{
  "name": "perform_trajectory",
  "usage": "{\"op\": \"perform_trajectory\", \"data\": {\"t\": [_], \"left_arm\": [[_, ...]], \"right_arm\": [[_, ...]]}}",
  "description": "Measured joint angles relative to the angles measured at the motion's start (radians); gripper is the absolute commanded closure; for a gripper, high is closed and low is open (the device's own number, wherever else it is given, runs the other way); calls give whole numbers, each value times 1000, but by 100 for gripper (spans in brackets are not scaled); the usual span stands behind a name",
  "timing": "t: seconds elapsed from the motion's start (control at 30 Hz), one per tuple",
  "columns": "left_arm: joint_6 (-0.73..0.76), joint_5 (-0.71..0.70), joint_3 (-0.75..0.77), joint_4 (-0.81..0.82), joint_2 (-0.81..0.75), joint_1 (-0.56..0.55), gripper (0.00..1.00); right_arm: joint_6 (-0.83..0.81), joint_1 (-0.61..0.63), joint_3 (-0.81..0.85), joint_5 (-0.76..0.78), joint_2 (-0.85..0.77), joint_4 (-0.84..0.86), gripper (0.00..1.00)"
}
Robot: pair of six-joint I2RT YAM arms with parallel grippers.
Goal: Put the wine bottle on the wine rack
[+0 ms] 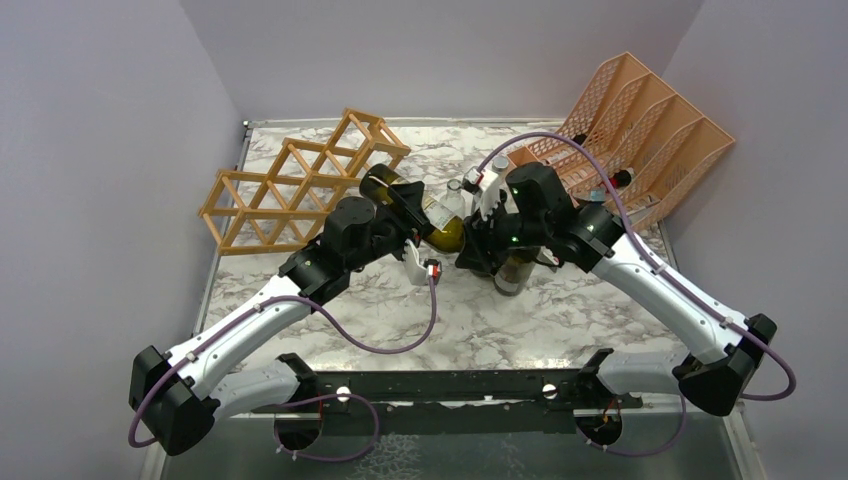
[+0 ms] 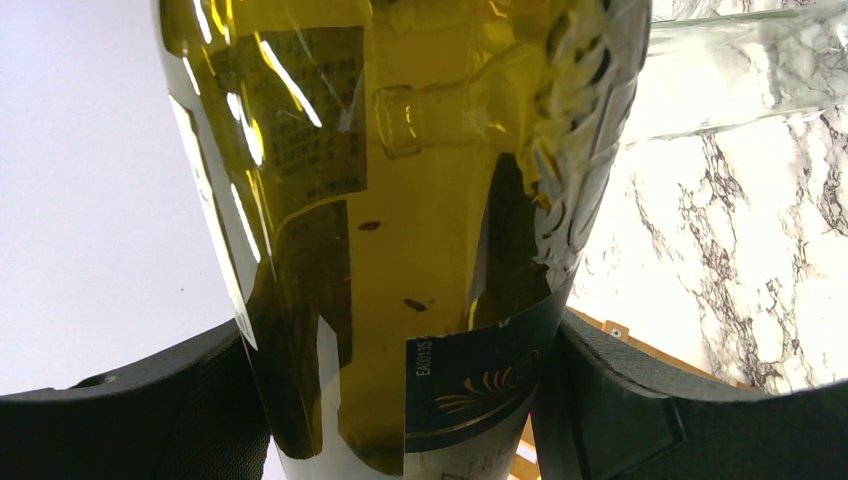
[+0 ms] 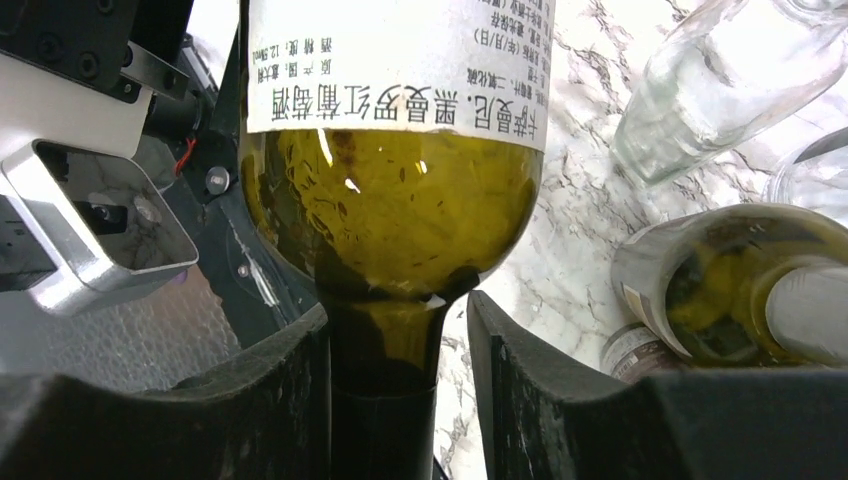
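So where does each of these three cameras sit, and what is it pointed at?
Top external: high behind both arms, looking down on the marble table and tan wooden lattice rack.
Left wrist: on the left gripper, its black fingers clamping the olive-green glass wine bottle.
Right wrist: right gripper pinching the same bottle's neck.
All share that bottle.

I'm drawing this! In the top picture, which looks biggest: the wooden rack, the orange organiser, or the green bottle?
1. Organiser and rack: look about the same, too close to rank.
2. Bottle: clearly smallest, partly hidden by the grippers.

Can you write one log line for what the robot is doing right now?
left claw: gripping wine bottle body | right claw: on its neck | wine rack: empty
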Motion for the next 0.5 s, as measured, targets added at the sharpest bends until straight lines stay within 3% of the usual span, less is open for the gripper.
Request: {"op": "perform_trajectory", "data": {"t": [0.23,0.5], "left_arm": [[2,-1,0,0,0,1,100],[2,-15,0,-2,0,8,100]], "right_arm": [[15,0,-1,-15,25,24,62],[23,0,-1,-18,37,35,94]]}}
